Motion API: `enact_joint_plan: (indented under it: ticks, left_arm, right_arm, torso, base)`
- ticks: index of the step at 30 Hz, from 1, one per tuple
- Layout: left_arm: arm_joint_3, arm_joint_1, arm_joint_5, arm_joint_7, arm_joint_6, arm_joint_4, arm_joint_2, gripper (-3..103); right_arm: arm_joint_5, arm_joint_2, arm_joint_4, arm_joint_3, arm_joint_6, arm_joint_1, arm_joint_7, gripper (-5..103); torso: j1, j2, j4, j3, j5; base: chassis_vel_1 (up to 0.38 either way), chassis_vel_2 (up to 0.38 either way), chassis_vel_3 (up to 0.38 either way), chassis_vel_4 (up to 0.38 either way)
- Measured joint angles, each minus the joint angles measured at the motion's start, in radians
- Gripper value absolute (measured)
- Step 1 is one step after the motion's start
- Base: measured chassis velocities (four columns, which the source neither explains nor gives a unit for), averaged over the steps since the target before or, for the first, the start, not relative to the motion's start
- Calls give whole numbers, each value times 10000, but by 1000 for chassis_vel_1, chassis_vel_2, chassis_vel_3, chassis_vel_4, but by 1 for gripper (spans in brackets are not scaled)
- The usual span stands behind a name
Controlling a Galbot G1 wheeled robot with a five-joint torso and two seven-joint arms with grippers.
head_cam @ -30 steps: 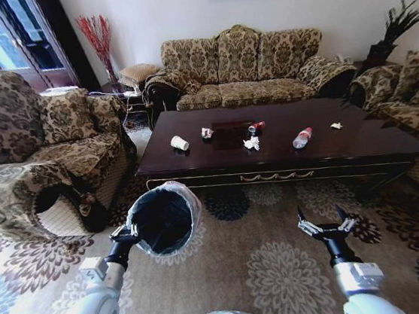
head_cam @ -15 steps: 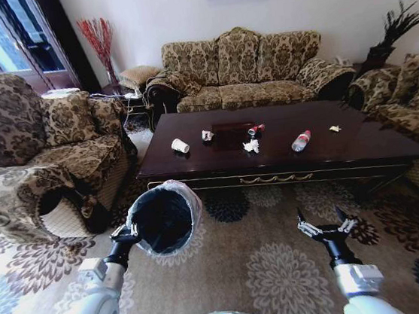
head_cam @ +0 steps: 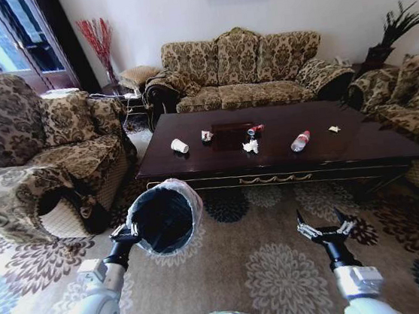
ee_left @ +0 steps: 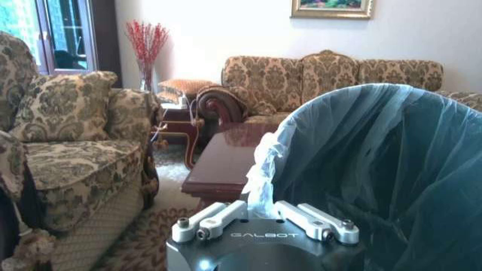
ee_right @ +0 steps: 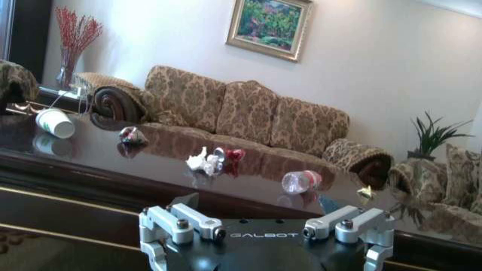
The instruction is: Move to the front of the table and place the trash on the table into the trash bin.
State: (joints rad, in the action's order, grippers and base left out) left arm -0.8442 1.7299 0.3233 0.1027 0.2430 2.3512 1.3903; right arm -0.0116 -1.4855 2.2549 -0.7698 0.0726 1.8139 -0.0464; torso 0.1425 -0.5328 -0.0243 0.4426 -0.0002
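**Desk:** Where did you have the bin at that moment?

**Operator:** I had the left gripper (head_cam: 124, 235) pinching the rim of the trash bin (head_cam: 163, 219), fingers pressed onto the bag-lined edge. The bin hung tilted over the carpet (head_cam: 275, 271), its mouth turned toward the head camera, on my left and short of the table (head_cam: 360, 147). From the left wrist I saw the whitish liner (ee_left: 265, 164) bunched right above the fingers (ee_left: 207, 220).

**Desk:** And the right arm?

**Operator:** I held the right gripper (head_cam: 326, 228) over the carpet in front of the table, fingers spread wide and carrying nothing.

**Desk:** What lay on the table?

**Operator:** All the trash sat on the glossy top. I saw the paper cup (head_cam: 180, 145) on its side near the table's left end, a small wrapper (head_cam: 207, 134) just beyond it, then a crumpled white wad (head_cam: 251, 145) with the crushed red can (head_cam: 255, 129) behind it. The clear bottle (head_cam: 300, 140) with its red cap lay further right, and a tiny scrap (head_cam: 334, 129) sat nearest the right end. The right wrist camera showed the same row, cup (ee_right: 55, 122) to bottle (ee_right: 301, 181).

**Desk:** Surroundings?

**Operator:** A patterned sofa (head_cam: 244, 66) stood behind the table and an armchair (head_cam: 35, 154) to my left.
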Motion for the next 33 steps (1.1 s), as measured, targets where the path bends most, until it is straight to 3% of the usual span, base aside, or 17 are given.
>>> enact_joint_plan:
  ticks: [13, 14, 22, 33]
  left_arm:
    - [-25, 106, -69, 99, -151, 95, 261, 1]
    - [-51, 111, -64, 114, -160, 95, 275, 1]
    - [-205, 132, 55, 170, -218, 115, 273, 1]
    - [165, 15, 33, 153, -230, 47, 223, 1]
  right_arm:
    - [21, 31, 19, 8, 82, 93, -19, 100]
    - [47, 30, 35, 27, 78, 93, -22, 100]
    - [198, -15, 128, 136, 66, 52, -25, 100]
    - [227, -5, 41, 41, 275, 19, -20, 100]
  torso:
    - [-4, 21, 3, -7, 11]
    - [-16, 22, 7, -17, -7]
    - [-12, 25, -2, -16, -1]
    - [-15, 29, 3, -19, 8]
  base:
    - [-210, -221, 222, 210]
    - [-307, -272, 318, 271]
    - [-365, -331, 354, 348]
    - [-240, -239, 235, 241]
